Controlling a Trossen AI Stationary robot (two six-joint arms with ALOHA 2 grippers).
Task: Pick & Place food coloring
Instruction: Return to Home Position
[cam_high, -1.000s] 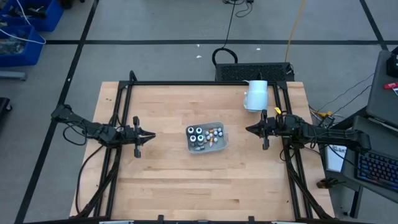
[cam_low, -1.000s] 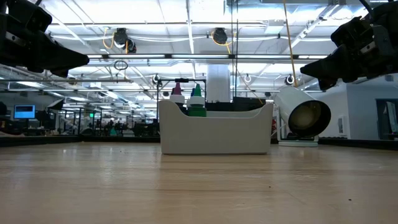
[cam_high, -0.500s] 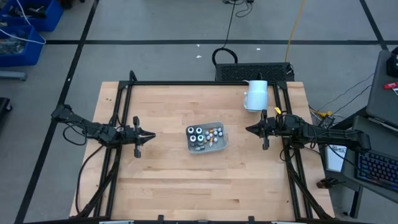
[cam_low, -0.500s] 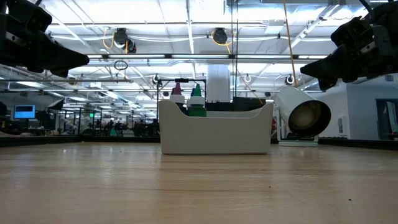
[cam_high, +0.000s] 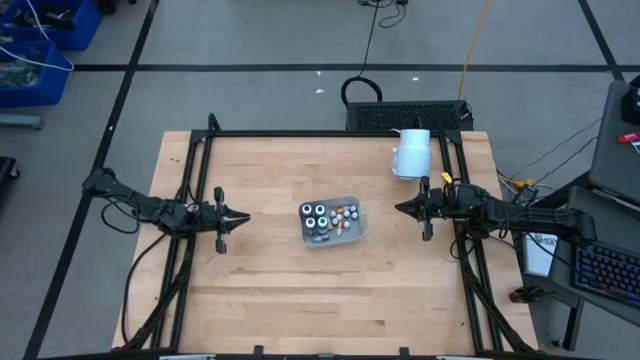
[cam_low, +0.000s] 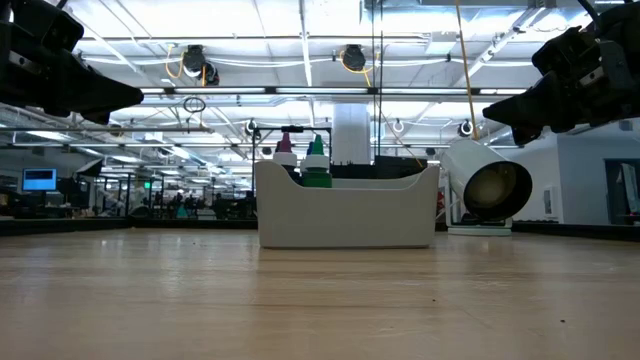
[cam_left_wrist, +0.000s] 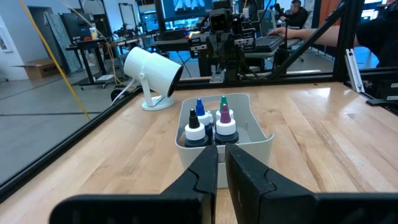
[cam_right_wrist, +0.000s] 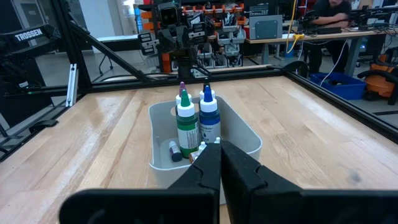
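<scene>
Now the food coloring bottles (cam_high: 320, 217) sit in the bin (cam_high: 352, 238), midway between left gripper (cam_high: 243, 216) and right gripper (cam_high: 400, 208), both closed, empty.

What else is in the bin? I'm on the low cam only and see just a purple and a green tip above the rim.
Observer: Four tall bottles stand in the bin, with black, blue, green and purple tips.
Operator: Anything small in there?
Observer: Yes, small bottles lie on the bin's floor beside the tall ones, some orange-tinted.
Operator: Are the arms clear of it?
Observer: Yes. The left gripper and the right gripper point at the bin from opposite sides, apart from it, both shut and empty.
</scene>
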